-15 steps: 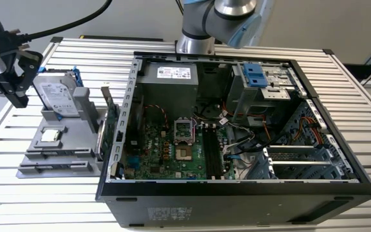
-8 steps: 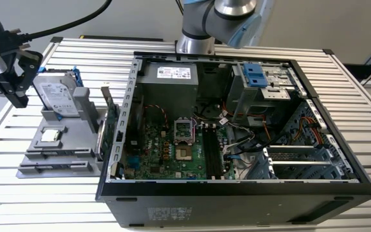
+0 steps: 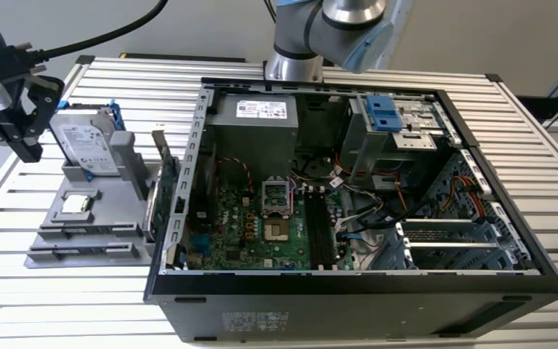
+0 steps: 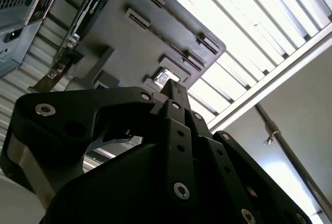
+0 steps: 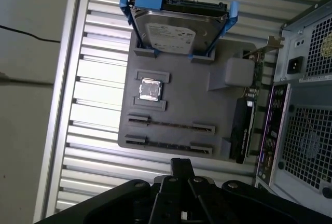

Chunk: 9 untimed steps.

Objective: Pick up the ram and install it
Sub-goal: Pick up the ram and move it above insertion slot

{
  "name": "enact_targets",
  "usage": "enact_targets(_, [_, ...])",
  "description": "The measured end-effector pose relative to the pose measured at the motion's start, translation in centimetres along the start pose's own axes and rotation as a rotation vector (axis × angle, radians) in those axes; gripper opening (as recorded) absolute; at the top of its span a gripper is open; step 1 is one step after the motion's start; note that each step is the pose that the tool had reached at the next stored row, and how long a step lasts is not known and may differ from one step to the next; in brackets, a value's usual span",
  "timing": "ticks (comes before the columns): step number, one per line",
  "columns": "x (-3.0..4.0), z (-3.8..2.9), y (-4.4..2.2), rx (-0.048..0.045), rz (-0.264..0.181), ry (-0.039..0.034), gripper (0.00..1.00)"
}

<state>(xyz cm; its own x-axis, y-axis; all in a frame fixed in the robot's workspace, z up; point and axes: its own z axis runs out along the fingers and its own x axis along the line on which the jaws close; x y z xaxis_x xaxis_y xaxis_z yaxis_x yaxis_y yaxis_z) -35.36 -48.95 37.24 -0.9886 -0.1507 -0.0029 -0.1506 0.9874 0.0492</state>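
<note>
end effector: fingertips pressed together with nothing I can see between them. Hanging above the grey holder, tip closest to the two long clip rows. In the exterior view it's out around 10 o'clock from the PC case.

ram: honestly not much to go on. In the first wrist view it's just a thin dark line seen edge-on, running between the end clips of the row next to the little chip. Can't make out the black chips or the label from this angle, and can't say if the second row has one too.

grey holder: flat on the slatted worktop, around 9 o'clock from the case in the exterior view.

square chip: silver, lying in its own frame just past the ram row.

hard drive: silver in a blue frame, standing tilted at the holder's far end.

green card: upright on edge between the holder and the case.

PC case: side off, motherboard showing, long dark slots beside the socket.

arm: base at 12 o'clock behind the case.
</note>
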Motion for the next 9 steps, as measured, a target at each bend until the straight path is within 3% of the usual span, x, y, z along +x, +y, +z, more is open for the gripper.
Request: enact_targets(9, [0.02, 0.00, 0.00, 0.0000, -0.010, 0.0005, 0.00])
